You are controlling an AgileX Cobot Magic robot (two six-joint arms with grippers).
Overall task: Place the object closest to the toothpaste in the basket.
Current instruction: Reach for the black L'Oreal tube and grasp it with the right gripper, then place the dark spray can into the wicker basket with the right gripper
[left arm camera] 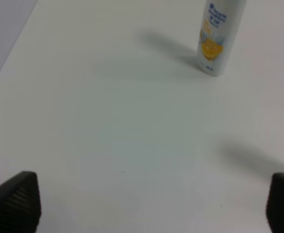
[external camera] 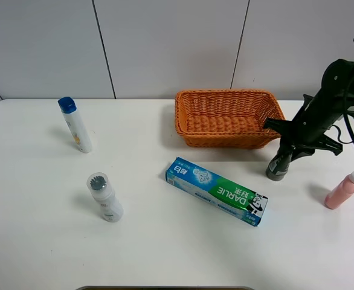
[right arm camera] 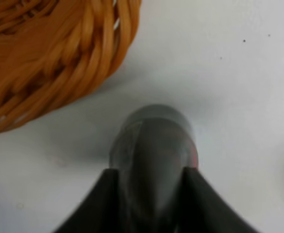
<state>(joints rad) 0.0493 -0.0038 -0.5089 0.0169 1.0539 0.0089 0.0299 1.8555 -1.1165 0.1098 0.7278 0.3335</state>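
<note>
The toothpaste box (external camera: 217, 190), blue, green and white, lies in the middle of the table. A dark grey bottle (external camera: 278, 166) stands tilted just right of it, by the near right corner of the orange wicker basket (external camera: 225, 140). My right gripper (external camera: 293, 145) is shut on this bottle from above. In the right wrist view the bottle (right arm camera: 154, 141) sits tight between my gripper's (right arm camera: 154, 194) two fingers, with the basket wall (right arm camera: 50, 53) beside it. My left gripper (left arm camera: 151, 206) is open and empty over bare table; it is out of the exterior view.
A white bottle with a blue cap (external camera: 75, 124) stands at the back left and shows in the left wrist view (left arm camera: 217, 34). A clear bottle with a grey cap (external camera: 104, 196) stands at the front left. A pink bottle (external camera: 344, 190) stands at the right edge.
</note>
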